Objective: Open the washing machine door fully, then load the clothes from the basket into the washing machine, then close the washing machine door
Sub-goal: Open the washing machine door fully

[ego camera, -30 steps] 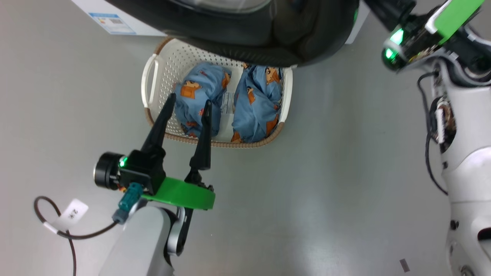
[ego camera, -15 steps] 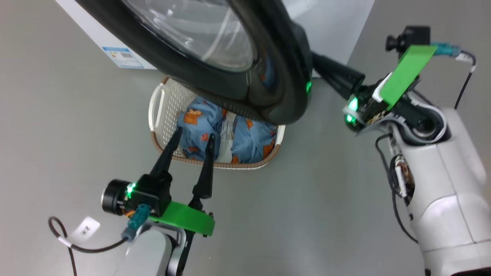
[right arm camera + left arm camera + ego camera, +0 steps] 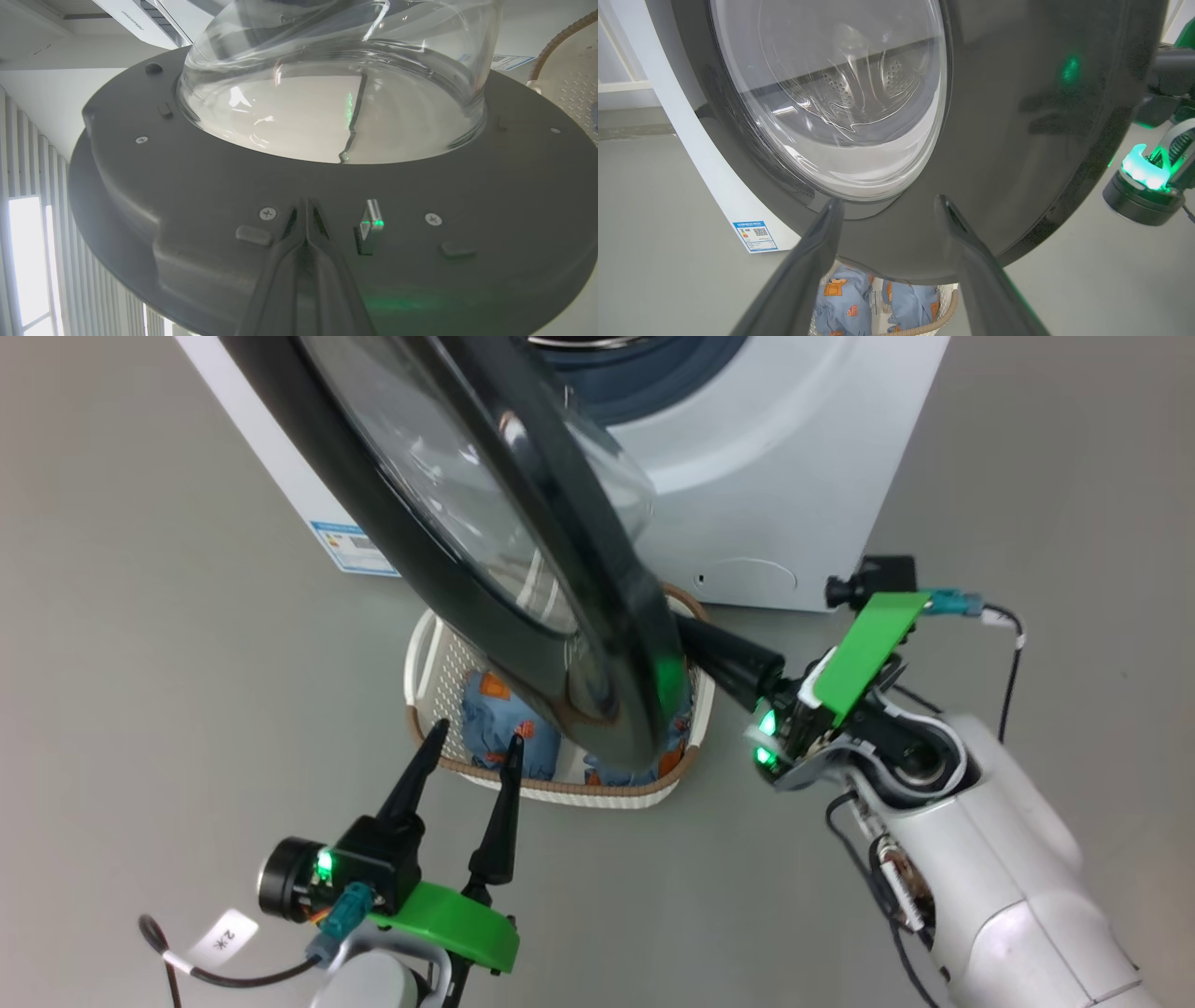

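Observation:
The washing machine [image 3: 794, 476] stands at the top with its door [image 3: 523, 653] swung out over the basket [image 3: 597, 793]. My right gripper [image 3: 719, 653] is shut, and its tips [image 3: 306, 205] press on the door's grey inner face [image 3: 187, 186] below the glass bowl [image 3: 327, 93]. The clothes [image 3: 495, 719], light blue with orange figures, lie in the basket, partly hidden by the door's rim. My left gripper [image 3: 477, 735] is open and empty above the basket's near rim. In the left wrist view its fingers [image 3: 888, 201] point at the door's outer face [image 3: 1017, 116], with clothes [image 3: 840, 298] below.
A blue energy sticker [image 3: 359, 551] sits on the machine's left corner and a round filter cover [image 3: 747, 581] low on its front. A cable with a white tag [image 3: 224, 943] hangs off my left wrist. Grey floor lies all around.
The head camera has tilted up, bringing the machine's front into view. The door has swung further out, with my shut right gripper against its inner side. My left gripper has stayed open.

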{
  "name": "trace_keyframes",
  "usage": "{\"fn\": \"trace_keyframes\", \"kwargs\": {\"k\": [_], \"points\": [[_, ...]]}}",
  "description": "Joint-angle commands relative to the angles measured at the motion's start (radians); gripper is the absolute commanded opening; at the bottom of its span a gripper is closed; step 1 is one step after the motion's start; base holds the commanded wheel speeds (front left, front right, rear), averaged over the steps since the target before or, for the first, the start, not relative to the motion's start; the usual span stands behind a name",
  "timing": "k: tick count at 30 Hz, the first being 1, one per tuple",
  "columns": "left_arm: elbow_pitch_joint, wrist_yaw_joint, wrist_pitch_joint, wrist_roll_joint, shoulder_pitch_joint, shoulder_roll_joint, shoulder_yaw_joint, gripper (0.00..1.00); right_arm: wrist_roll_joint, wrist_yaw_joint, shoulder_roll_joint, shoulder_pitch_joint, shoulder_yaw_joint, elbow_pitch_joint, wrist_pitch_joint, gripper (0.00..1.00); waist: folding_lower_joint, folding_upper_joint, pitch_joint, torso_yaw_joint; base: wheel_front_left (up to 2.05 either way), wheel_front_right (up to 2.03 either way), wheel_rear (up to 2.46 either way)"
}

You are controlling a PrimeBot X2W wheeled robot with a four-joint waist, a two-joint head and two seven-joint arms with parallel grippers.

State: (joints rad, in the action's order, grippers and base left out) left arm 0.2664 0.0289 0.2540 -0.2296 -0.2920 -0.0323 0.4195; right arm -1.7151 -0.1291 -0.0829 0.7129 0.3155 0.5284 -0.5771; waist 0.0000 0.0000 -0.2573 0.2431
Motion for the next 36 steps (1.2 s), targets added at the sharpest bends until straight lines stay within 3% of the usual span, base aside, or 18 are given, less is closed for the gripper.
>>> {"fn": "trace_keyframes", "kwargs": {"k": [1, 17, 28, 36], "points": [[-0.014, -0.011, 0.008, 0.009, 0.008, -0.018, -0.035, 1.0, -0.032, -0.002, 0.032, -0.018, 0.055, -0.023, 0.017, 0.0, 0.0, 0.0, 0.032, 0.022, 0.0, 0.0, 0.0], [-0.009, -0.013, 0.008, 0.002, 0.036, -0.018, -0.038, 1.0, -0.156, -0.002, 0.033, -0.031, 0.241, -0.001, 0.138, 0.0, 0.0, 0.0, 0.078, 0.063, 0.0, 0.0, 0.0], [-0.013, -0.01, 0.008, 0.005, 0.038, -0.018, -0.052, 1.0, -0.191, -0.002, 0.013, -0.03, 0.251, -0.007, 0.183, 0.0, 0.0, 0.0, 0.074, 0.053, 0.0, 0.0, 0.0], [-0.012, -0.008, 0.008, 0.014, 0.035, -0.018, -0.076, 1.0, -0.227, -0.002, -0.034, -0.075, 0.195, -0.095, 0.245, 0.0, 0.0, 0.0, 0.076, 0.023, 0.0, 0.0, 0.0]]}}
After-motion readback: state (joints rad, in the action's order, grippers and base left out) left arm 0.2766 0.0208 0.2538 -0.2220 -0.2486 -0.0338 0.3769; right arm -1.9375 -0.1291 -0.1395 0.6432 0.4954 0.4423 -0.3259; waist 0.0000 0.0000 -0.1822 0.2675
